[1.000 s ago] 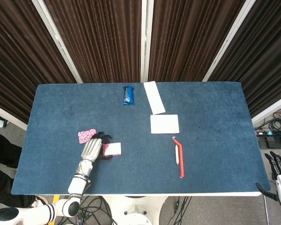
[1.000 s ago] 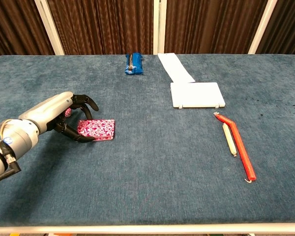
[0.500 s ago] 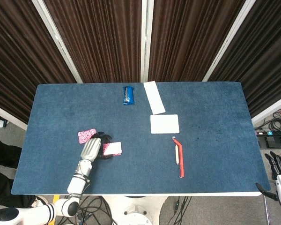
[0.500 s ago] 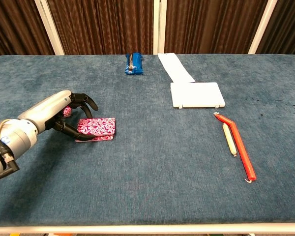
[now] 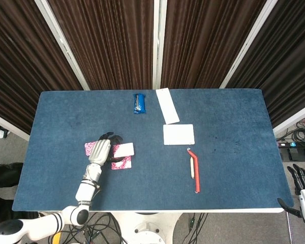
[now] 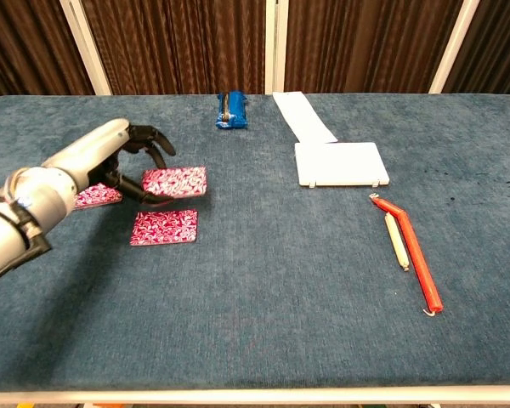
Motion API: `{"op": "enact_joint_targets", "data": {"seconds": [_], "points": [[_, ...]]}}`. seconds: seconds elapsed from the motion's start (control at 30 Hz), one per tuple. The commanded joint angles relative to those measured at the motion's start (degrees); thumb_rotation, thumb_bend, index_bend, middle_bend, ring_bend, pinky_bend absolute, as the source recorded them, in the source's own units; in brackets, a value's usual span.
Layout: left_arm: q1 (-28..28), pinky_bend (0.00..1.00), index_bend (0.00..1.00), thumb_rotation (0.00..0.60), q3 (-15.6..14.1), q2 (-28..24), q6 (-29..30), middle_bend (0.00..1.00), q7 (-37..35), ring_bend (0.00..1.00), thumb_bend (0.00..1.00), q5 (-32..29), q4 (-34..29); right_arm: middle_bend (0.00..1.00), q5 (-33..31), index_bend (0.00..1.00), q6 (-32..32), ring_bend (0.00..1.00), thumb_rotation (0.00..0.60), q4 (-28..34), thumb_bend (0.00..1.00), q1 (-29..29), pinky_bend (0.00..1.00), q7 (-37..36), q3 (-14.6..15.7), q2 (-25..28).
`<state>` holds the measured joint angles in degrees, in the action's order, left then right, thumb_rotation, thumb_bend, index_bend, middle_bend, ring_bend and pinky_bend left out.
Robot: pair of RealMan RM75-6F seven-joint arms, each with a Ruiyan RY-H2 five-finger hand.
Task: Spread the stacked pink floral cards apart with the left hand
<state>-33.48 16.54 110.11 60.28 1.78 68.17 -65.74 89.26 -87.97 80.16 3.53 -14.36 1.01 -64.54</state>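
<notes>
Plainly, from the chest view: left hand point(image 6: 110, 161) pinching one pink card point(image 6: 175, 181), lifted off the table point(image 6: 263, 289); dark fingers point(image 6: 153, 140) curled around its near edge. Second card point(image 6: 164, 227) flat just below, third card point(image 6: 96, 196) half hidden behind the wrist. From the head view: held card showing a pale back, overlapping the second card point(image 5: 122, 164); third card point(image 5: 90, 148) just left of the hand point(image 5: 100, 151). Only in the head view: right hand point(image 5: 304, 179) hanging off the table's right corner, dark fingers spread; it holds nothing. Blue cloth table, dark brown curtains behind, white posts between them.
</notes>
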Motion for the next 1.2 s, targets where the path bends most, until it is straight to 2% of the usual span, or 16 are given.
{"op": "enact_joint_targets", "data": {"seconds": [0.03, 0.13, 0.3, 0.67, 0.8, 0.93, 1.07, 1.2], "points": [[-2.22, 0.17, 0.33, 0.6, 1.84, 1.31, -1.6, 0.44, 1.45, 0.13, 0.19, -1.59, 2.57, 0.0, -0.11, 0.0, 0.01, 0.0, 0.6, 0.0, 0.12, 0.05, 0.0, -0.09, -0.02, 0.05], [-4.1, 0.17, 0.33, 0.6, 3.15, 2.86, -2.85, 0.44, 1.93, 0.13, 0.19, -2.87, 5.78, 0.0, -0.19, 0.0, -0.18, 0.0, 0.6, -0.17, 0.12, 0.2, 0.0, -0.32, -0.02, 0.13], [-6.14, 0.17, 0.33, 0.6, 3.71, 5.19, -3.82, 0.45, 1.32, 0.14, 0.19, -3.27, 10.64, 0.0, -0.51, 0.0, 0.07, 0.0, 0.6, -0.65, 0.12, 0.21, 0.0, -1.03, -0.11, 0.11], [-7.64, 0.17, 0.33, 0.6, 3.12, 7.83, -5.47, 0.44, -1.19, 0.14, 0.19, -3.31, 16.77, 0.0, -0.68, 0.0, 0.35, 0.0, 0.6, -1.16, 0.12, 0.21, 0.0, -1.46, -0.12, -0.08], [-7.56, 0.17, 0.3, 0.6, 2.63, 7.83, -6.54, 0.31, -0.44, 0.13, 0.18, -3.92, 17.36, 0.0, -0.91, 0.0, 0.16, 0.0, 0.6, -1.38, 0.12, 0.4, 0.0, -1.79, -0.22, -0.01], [-7.26, 0.17, 0.22, 0.6, 2.44, 7.35, -7.0, 0.17, -0.47, 0.1, 0.16, -4.28, 16.71, 0.0, -0.84, 0.0, -0.27, 0.0, 0.6, -1.51, 0.12, 0.62, 0.0, -1.98, -0.23, 0.05], [-6.83, 0.17, 0.16, 0.6, 2.51, 6.29, -5.48, 0.13, -1.23, 0.08, 0.16, -3.5, 14.81, 0.0, -0.81, 0.0, -0.36, 0.0, 0.6, -1.52, 0.12, 0.7, 0.0, -2.03, -0.23, 0.09], [-5.87, 0.17, 0.16, 0.6, 2.74, 3.49, -2.95, 0.13, -0.69, 0.08, 0.16, -2.71, 9.91, 0.0, -0.84, 0.0, -0.23, 0.0, 0.6, -1.73, 0.12, 0.71, 0.0, -2.15, -0.21, -0.07]]}}
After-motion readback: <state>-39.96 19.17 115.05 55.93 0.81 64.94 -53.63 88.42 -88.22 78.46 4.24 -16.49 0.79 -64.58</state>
